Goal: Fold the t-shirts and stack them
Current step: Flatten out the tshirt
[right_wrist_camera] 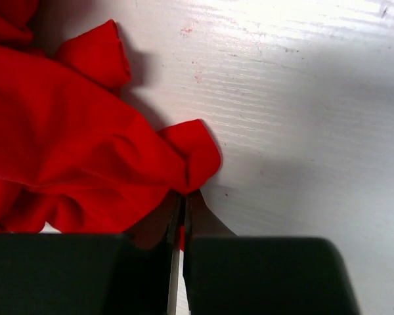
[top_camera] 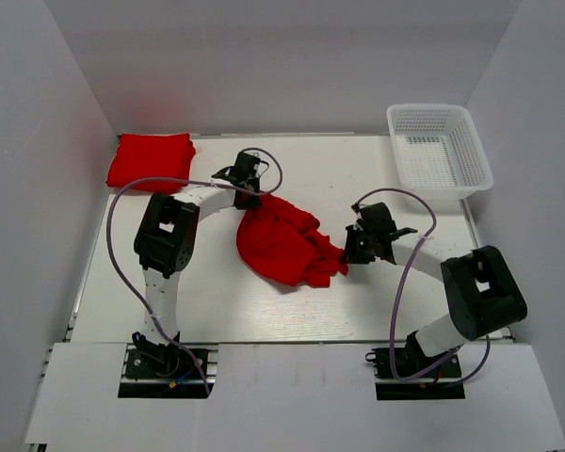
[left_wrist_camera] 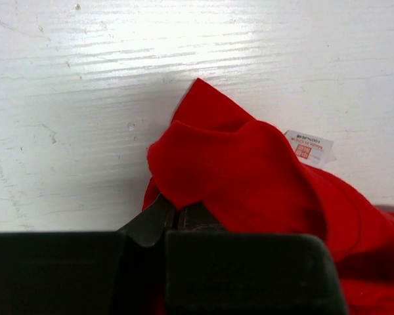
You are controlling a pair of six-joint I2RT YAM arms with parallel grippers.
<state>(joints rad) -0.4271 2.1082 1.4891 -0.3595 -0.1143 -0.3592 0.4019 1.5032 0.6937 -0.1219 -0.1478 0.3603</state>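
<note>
A crumpled red t-shirt (top_camera: 284, 243) lies in the middle of the table. At its upper left edge my left gripper (top_camera: 250, 200) is shut on a fold of the cloth (left_wrist_camera: 203, 170), and a small white label (left_wrist_camera: 310, 148) shows just beyond. My right gripper (top_camera: 347, 252) is shut on the shirt's right corner (right_wrist_camera: 194, 154), with a strip of red pinched between the jaws. A folded red t-shirt (top_camera: 151, 160) rests at the back left corner.
A white mesh basket (top_camera: 440, 151) stands at the back right. White walls close in the table on the left, back and right. Purple cables loop from both arms over the table.
</note>
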